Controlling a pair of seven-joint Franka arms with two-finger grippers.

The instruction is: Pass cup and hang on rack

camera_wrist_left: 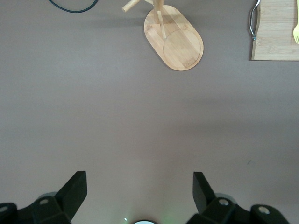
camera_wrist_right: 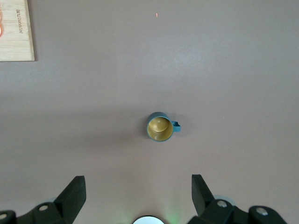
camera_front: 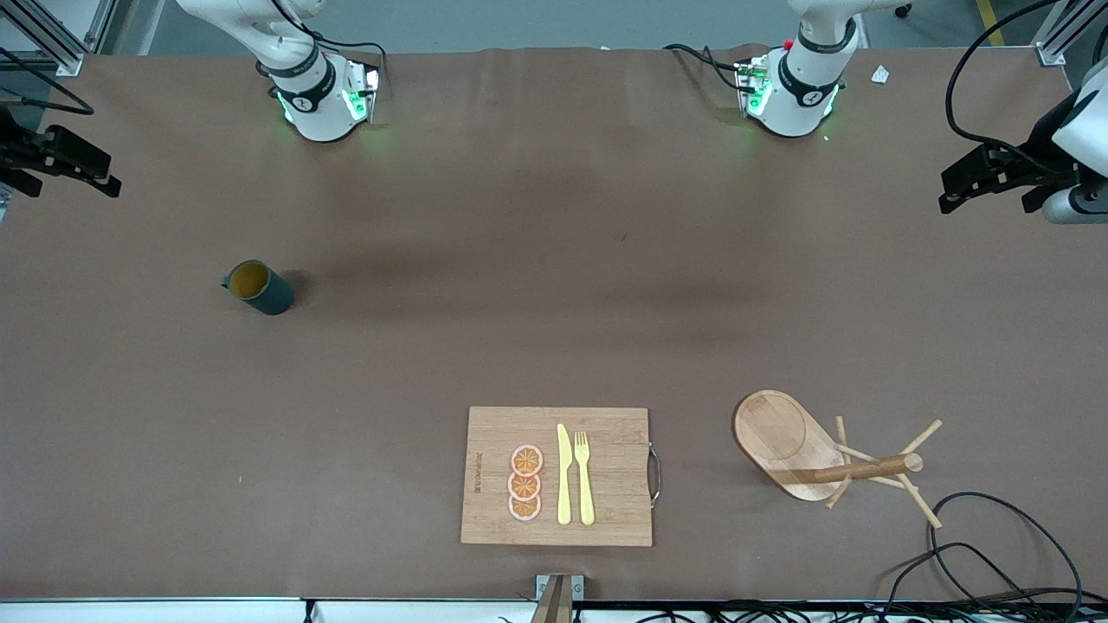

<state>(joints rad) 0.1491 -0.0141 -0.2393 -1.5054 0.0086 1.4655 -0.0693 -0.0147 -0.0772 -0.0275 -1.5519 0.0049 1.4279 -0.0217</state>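
The dark teal cup (camera_front: 260, 288) stands upright on the table toward the right arm's end, its yellowish inside showing. It also shows in the right wrist view (camera_wrist_right: 160, 127). The wooden rack (camera_front: 805, 450) stands near the front camera toward the left arm's end, and shows in the left wrist view (camera_wrist_left: 180, 39). My right gripper (camera_front: 86, 169) hangs high over the table's edge at its own end, open and empty (camera_wrist_right: 138, 182). My left gripper (camera_front: 965, 186) hangs high over the table's edge at its own end, open and empty (camera_wrist_left: 138, 179).
A bamboo cutting board (camera_front: 485, 433) lies near the front edge, between cup and rack. It carries orange slices (camera_front: 525, 482), a yellow knife (camera_front: 563, 474) and a yellow fork (camera_front: 584, 476). Black cables (camera_front: 978, 554) loop on the table near the rack.
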